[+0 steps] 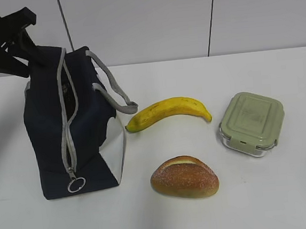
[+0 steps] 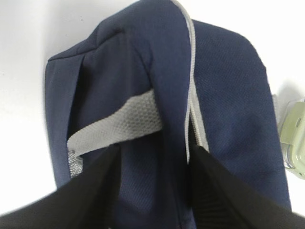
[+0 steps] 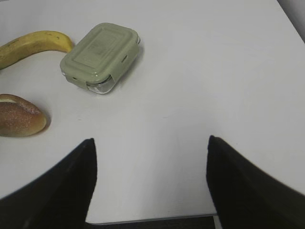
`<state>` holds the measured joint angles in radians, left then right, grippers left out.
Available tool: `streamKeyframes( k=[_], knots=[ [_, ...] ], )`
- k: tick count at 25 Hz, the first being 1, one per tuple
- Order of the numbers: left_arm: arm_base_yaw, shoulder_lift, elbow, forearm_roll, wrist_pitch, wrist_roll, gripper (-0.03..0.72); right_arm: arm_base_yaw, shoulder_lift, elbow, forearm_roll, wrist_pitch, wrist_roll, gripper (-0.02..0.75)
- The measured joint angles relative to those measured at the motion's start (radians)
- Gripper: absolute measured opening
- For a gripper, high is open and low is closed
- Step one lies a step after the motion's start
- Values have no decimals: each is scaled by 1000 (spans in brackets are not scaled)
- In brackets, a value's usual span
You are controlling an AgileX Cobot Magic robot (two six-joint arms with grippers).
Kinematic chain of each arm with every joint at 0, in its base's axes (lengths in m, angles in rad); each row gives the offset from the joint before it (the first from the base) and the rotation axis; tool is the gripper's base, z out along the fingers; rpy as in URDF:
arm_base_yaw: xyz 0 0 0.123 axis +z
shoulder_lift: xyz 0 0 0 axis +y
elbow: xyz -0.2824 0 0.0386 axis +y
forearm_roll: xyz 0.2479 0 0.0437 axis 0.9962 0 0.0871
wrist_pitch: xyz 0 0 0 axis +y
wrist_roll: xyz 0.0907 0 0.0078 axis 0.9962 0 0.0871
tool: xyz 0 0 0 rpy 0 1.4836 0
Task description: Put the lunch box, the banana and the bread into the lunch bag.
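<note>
The navy lunch bag (image 1: 47, 134) stands at the left, its grey zipper partly open near the top and the ring pull (image 1: 76, 184) low on the front. My left gripper (image 1: 29, 53) is at the bag's top back corner; in the left wrist view it (image 2: 155, 152) is closing on a fold of the bag's navy fabric (image 2: 228, 95) beside the grey strap (image 2: 119, 126). The banana (image 1: 168, 109), the bread (image 1: 184, 177) and the green-lidded lunch box (image 1: 252, 122) lie on the table right of the bag. My right gripper (image 3: 151, 140) is open and empty, near the table's edge, short of the lunch box (image 3: 100, 55).
The white table (image 1: 289, 199) carries everything. The bag's grey handle (image 1: 113, 86) droops toward the banana's stem end. The right wrist view shows the banana (image 3: 28, 45) and the bread (image 3: 19, 116) at its left edge. A white wall stands behind.
</note>
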<state>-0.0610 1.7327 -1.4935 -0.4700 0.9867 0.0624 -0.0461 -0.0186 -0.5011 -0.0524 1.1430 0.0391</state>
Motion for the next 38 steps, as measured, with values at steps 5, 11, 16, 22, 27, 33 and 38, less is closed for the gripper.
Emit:
streamKeyframes(
  k=[5,11,16,22,27,33,38],
  knots=[
    [0,15,0,-3,-1,0,290,0,0,0,0,0,0,529],
    [0,18,0,-10,0,0,20,0,0,0,0,0,0,530],
    [0,18,-1,-11,18,0,4,0,0,0,0,0,0,530],
    [0,18,-1,-11,42,0,3,0,0,0,0,0,0,530],
    [0,18,-1,-15,44,0,3,0,0,0,0,0,0,530],
    [0,18,-1,-15,45,1,3,0,0,0,0,0,0,530],
    [0,18,-1,-15,46,3,3,0,0,0,4,0,0,530]
  ],
)
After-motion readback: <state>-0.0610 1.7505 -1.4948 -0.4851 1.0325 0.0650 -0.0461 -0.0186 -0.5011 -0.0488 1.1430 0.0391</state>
